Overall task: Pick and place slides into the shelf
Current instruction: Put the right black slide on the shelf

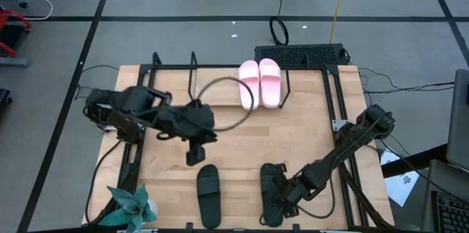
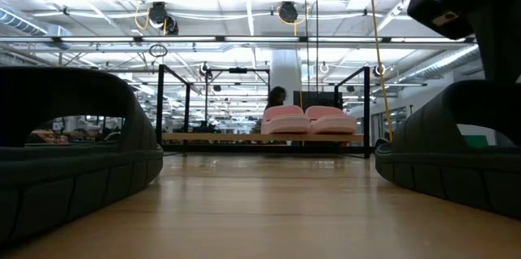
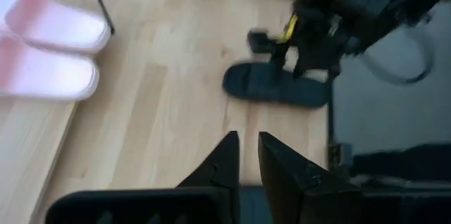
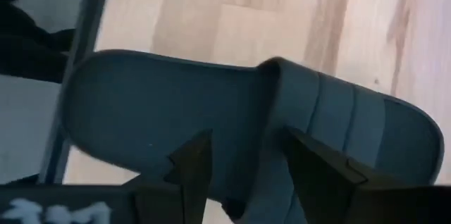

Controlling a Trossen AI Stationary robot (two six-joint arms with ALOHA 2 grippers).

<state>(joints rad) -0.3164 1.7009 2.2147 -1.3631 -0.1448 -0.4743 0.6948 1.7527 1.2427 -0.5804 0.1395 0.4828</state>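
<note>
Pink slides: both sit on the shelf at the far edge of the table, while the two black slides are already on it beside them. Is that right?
Not quite. The pink slides are on the shelf, but the high view shows both black slides off it, on the table's near part: one lies alone and the other sits under the right gripper, whose fingers are open over it.
</note>
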